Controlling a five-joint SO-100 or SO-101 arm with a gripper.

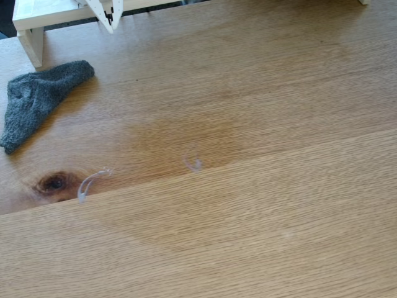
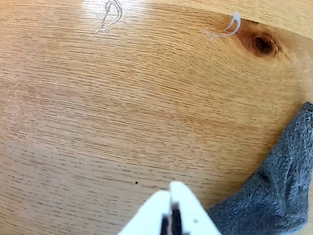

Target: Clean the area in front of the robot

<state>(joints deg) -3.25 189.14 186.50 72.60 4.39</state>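
1. The light-oak tabletop (image 1: 267,205) carries two thin pale scribbles: one (image 1: 90,183) curls just beside the dark knot (image 1: 53,183), the other (image 1: 193,164) sits near the edge of a darker brownish patch (image 1: 180,139). They look like the marks the cleaning is meant to remove.
2. The fuzzy dark-grey cloth (image 1: 37,99) lies crumpled and flat on the wood toward the left of the fixed view, near the white wooden frame (image 1: 37,31). It lies apart from both scribbles, so it will likely have to be picked up and dragged across to them.
3. The gripper (image 1: 112,23) hangs at the top edge of the fixed view, in front of the frame, its pointed white tips aimed down at the table and clear of the wood.
4. In the wrist view the gripper (image 2: 171,191) pokes in from the bottom edge, its jaws drawn together to a thin dark slit and holding nothing.
5. In the wrist view the cloth (image 2: 279,186) is just beside the tips, to their right, which suggests the arm is poised near it for a grasp; the jaws would need to spread first.
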